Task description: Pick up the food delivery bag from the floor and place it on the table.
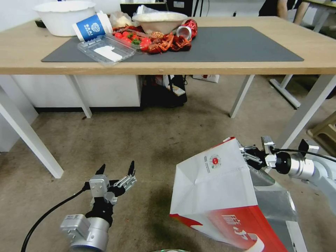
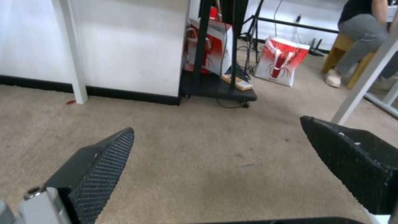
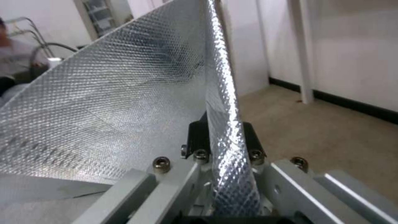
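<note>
The table (image 1: pixel 168 66) is the landmark: wide, light wood, white legs, a dark grey mat (image 1: pixel 227 45) on top. The mat's left part, towards the robot's left, is crowded with bowls, a blue-and-white paper cup (image 1: pixel 91 27), a clear plastic tray (image 1: pixel 106 49) and red food scraps; its right part lies bare. On the carpet in front of the table, below its right half, stands the food delivery bag (image 1: pixel 217 189), large and boxy, white above and red below, tilted, with a small round red logo on the panel facing the robot. The right gripper (image 1: pixel 249 154) sits at the bag's upper rim on the side away from the table's left end; in the right wrist view its fingers (image 3: pixel 197 137) are pinched either side of a thin foil-lined wall. The bag looks light and empty, so likely to sway and fold rather than hold shape; the foil looks slick, and a single-wall pinch may crease or slip, so a hold near a stiff corner fold seems safest. The left gripper (image 1: pixel 117 175) hangs low over bare carpet in front of the table's left half, well apart from the bag, its fingers (image 2: pixel 99 174) spread wide and holding nothing.
</note>
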Controlling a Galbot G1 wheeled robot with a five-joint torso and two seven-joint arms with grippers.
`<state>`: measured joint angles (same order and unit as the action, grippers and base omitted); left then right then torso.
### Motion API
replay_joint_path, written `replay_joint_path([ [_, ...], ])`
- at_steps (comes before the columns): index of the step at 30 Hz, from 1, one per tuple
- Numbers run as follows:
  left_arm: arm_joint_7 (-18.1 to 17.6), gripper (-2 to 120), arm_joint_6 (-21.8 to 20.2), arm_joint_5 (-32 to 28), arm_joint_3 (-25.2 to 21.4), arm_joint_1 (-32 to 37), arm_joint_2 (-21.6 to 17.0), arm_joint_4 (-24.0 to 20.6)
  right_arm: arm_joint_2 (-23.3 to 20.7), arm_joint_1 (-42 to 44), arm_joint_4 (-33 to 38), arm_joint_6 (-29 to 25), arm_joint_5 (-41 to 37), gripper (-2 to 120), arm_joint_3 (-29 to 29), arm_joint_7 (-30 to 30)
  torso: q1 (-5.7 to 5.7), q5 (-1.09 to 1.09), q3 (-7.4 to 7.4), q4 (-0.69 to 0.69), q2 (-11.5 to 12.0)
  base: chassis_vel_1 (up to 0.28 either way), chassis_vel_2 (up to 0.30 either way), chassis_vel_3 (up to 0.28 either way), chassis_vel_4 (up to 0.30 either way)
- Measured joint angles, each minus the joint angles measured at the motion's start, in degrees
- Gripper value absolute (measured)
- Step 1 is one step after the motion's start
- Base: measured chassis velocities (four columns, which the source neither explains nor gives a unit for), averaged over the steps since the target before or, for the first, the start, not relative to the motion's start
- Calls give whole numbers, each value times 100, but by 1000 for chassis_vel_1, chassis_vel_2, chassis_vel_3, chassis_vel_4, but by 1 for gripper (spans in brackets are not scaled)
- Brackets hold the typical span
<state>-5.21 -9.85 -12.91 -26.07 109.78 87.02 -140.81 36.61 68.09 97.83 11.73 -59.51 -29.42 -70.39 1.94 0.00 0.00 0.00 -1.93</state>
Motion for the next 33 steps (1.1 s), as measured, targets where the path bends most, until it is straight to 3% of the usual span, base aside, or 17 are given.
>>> replay_joint_path([
  [33,-241,100,79,29,53,49,34,-59,204,341,228,167,-125,0,-174,-445,0,0,0,0,0,0,0,0,0],
])
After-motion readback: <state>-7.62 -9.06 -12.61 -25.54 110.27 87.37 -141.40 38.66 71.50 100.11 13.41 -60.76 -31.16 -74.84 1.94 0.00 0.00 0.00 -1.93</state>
